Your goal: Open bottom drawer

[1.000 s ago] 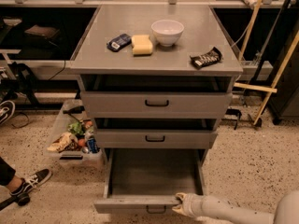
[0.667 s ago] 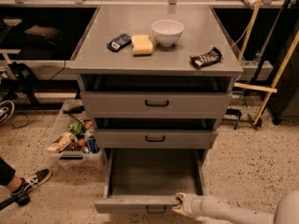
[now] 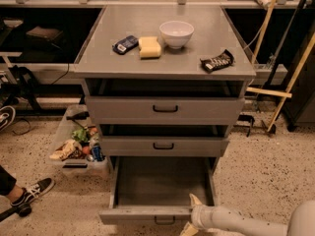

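Note:
The bottom drawer (image 3: 162, 183) of the grey cabinet stands pulled far out, and its plain grey inside holds nothing. Its small black bar handle (image 3: 164, 221) shows at the lower edge of the front panel (image 3: 142, 214). My gripper (image 3: 191, 214) comes in from the lower right on a white arm (image 3: 236, 222). It sits at the right part of the drawer front. Its fingers are spread open, one fingertip (image 3: 195, 200) above the panel's top edge and the other below it. The middle drawer (image 3: 163, 145) and top drawer (image 3: 165, 108) are slightly out.
On the cabinet top (image 3: 98, 58) lie a white bowl (image 3: 176, 33), a yellow sponge (image 3: 149, 47), a blue packet (image 3: 125, 44) and a dark snack bar (image 3: 216, 61). A clear bin of snacks (image 3: 78, 149) stands left on the floor. A person's shoe (image 3: 32, 191) is at left, wooden poles (image 3: 290, 82) at right.
My gripper's fingers have spread apart at the drawer front, where before they were only partly open. The drawer has stayed pulled out by about the same amount.

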Controlling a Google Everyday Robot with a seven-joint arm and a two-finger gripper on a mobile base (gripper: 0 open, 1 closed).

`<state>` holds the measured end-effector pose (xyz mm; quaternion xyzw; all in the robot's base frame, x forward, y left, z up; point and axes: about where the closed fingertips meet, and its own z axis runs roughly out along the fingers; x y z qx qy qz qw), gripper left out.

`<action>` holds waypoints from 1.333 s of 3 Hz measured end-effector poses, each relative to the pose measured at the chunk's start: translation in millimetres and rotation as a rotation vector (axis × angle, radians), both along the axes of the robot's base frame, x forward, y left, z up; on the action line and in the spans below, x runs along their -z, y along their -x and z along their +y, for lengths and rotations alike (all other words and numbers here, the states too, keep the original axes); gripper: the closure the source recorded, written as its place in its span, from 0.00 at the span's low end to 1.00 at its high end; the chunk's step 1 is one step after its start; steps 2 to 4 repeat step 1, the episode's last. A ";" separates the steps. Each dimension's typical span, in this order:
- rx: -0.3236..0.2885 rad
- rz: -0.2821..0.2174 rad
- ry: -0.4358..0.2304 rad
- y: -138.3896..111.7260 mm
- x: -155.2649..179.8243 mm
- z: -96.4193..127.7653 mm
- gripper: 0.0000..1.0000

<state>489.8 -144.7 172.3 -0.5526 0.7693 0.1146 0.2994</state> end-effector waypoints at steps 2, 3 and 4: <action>0.000 0.000 0.000 0.0 0.0 0.0 0.00; 0.000 0.000 0.000 0.0 0.0 0.0 0.00; 0.000 0.000 0.000 0.0 0.0 0.0 0.00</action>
